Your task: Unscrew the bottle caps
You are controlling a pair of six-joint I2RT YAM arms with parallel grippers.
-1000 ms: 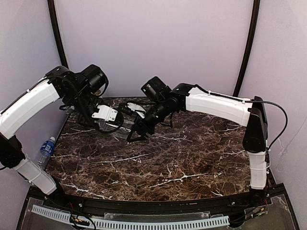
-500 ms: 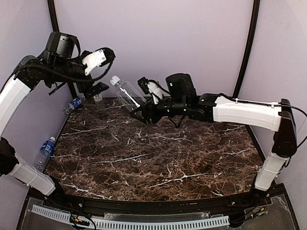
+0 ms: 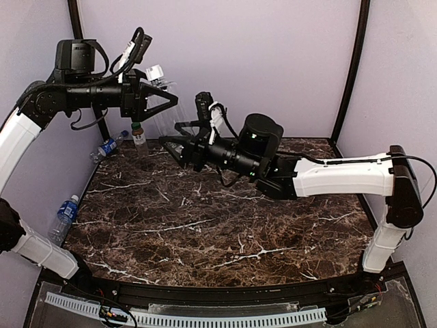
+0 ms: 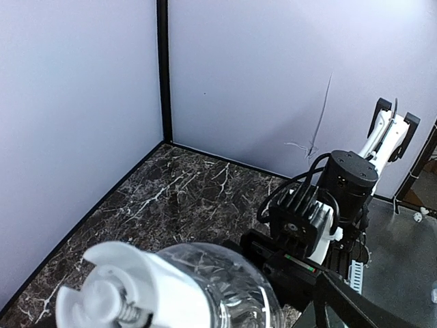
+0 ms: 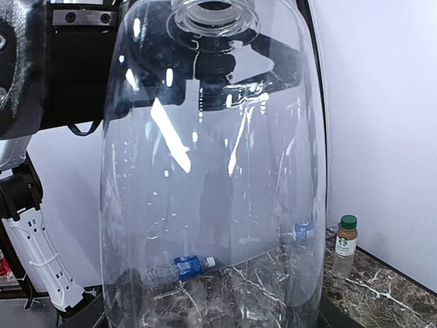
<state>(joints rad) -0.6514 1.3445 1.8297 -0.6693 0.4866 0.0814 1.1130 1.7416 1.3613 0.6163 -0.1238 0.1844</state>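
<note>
— Since the clear bottle [image 5: 212, 171] shows a capped neck, is its cap still to do?
— I'd judge so. The right claw [image 3: 172, 135] pinches its body, in the air over the bench's [image 3: 273, 232] far left corner. The left claw [image 3: 167, 106] hangs spread by the neck.
— Best handling?
— Close the left one on the cap and twist it loose, clear of the capped brown bottle [image 3: 139, 137].

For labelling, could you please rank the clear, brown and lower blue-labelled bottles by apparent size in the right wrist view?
1. Clear bottle: largest, but nearest.
2. Brown bottle, blue-labelled bottle: too alike to rank.
</note>
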